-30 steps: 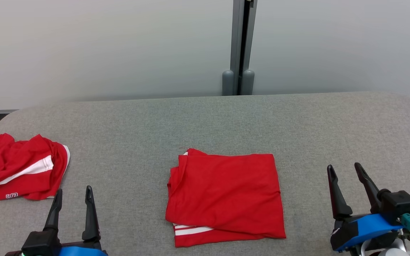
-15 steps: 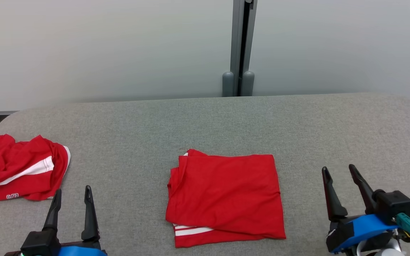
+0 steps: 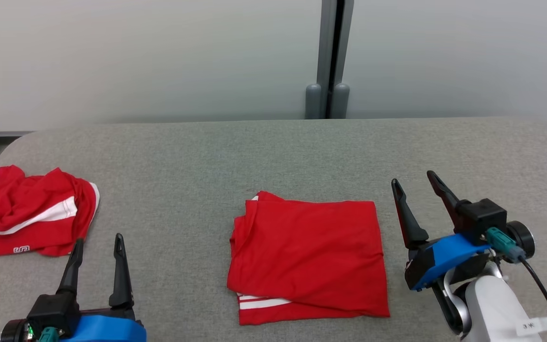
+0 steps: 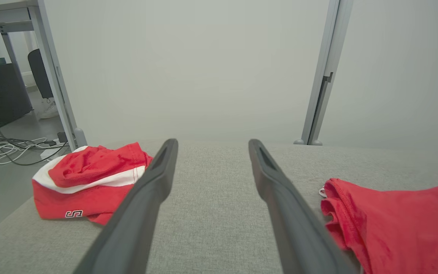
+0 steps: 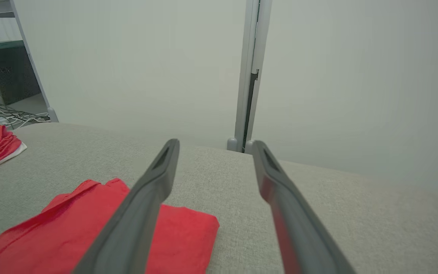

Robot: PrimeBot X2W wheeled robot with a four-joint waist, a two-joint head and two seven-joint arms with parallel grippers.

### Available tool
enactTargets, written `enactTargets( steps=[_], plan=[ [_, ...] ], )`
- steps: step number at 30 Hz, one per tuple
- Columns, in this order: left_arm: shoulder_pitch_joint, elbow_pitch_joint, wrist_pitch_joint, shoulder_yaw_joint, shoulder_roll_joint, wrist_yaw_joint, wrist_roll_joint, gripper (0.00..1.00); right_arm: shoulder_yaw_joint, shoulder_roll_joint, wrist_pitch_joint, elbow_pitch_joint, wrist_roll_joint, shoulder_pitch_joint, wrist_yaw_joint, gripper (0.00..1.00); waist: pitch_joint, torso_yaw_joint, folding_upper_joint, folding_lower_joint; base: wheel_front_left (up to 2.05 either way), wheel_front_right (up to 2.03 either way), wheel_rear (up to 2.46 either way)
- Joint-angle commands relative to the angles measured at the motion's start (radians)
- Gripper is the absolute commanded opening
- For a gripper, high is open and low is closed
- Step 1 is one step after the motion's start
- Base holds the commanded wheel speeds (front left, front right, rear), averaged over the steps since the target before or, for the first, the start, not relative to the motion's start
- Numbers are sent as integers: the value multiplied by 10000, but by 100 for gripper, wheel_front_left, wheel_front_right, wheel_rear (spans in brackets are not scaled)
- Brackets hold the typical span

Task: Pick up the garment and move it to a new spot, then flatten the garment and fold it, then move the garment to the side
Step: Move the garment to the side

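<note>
1. The folded red garment lies flat on the grey tabletop, about the middle of its near half. It forms a rough rectangle, with two white stripes showing at its near left corner.
2. The left hand hovers at the near left, its two dark fingers spread apart and pointing toward the far side, holding nothing. It sits between the two pieces of clothing and is apart from both.
3. The right hand is just to the right of the folded red garment, beside its far right corner. Its fingers are parted and empty and lean a little to the left. It does not touch the tabletop.
4. A crumpled red-and-white garment lies in a heap at the left edge of the tabletop, well apart from the folded one. It has a small white logo on its near side.
5. Beyond the far edge stands a pale wall with a grey upright post.
6. In the left wrist view, loose cables lie on the floor past the tabletop's left end.
</note>
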Motion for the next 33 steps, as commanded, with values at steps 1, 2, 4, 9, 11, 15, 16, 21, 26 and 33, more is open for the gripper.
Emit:
enactTargets(
  steps=[1,2,4,9,11,15,16,21,26,33],
  plan=[
    [-167,11,-41,23,11,15,-64,100,-10,-14,-43,131,45,-116,1,100,83,92,0,0,0,0,0],
    [-217,12,-41,3,-1,15,-70,100,-15,-14,-12,433,-14,-230,1,100,140,150,0,0,0,0,0],
    [-322,34,-41,-64,-29,15,-80,100,-104,-12,-81,973,-38,-396,1,100,245,300,0,0,0,0,0],
    [-604,122,-41,-234,-91,-33,-144,100,-236,-15,-266,2652,-103,-695,1,100,473,591,0,0,0,0,0],
    [-715,185,-41,-266,-106,-60,-163,100,-229,-16,-365,3263,-94,-784,1,100,565,706,0,0,0,0,0],
    [-921,286,-41,-344,-135,-97,-196,100,-166,-19,-568,4454,5,-1014,1,100,725,883,0,0,0,0,0],
    [-964,312,-41,-360,-142,-106,-205,100,-145,-18,-616,4749,28,-1085,1,100,760,916,0,0,0,0,0],
    [-1134,404,-41,-431,-168,-157,-225,100,-98,-16,-881,5904,299,-1410,1,100,943,1076,0,0,0,0,0],
    [-1259,469,-41,-494,-209,-163,-225,100,227,-13,-1006,6887,888,-1449,1,100,993,1160,0,0,0,0,0],
    [-1156,475,-41,-391,-255,-166,-294,100,1190,-8,-1305,7229,2018,-1613,-10,0,1071,971,0,0,0,0,0]
  ],
)
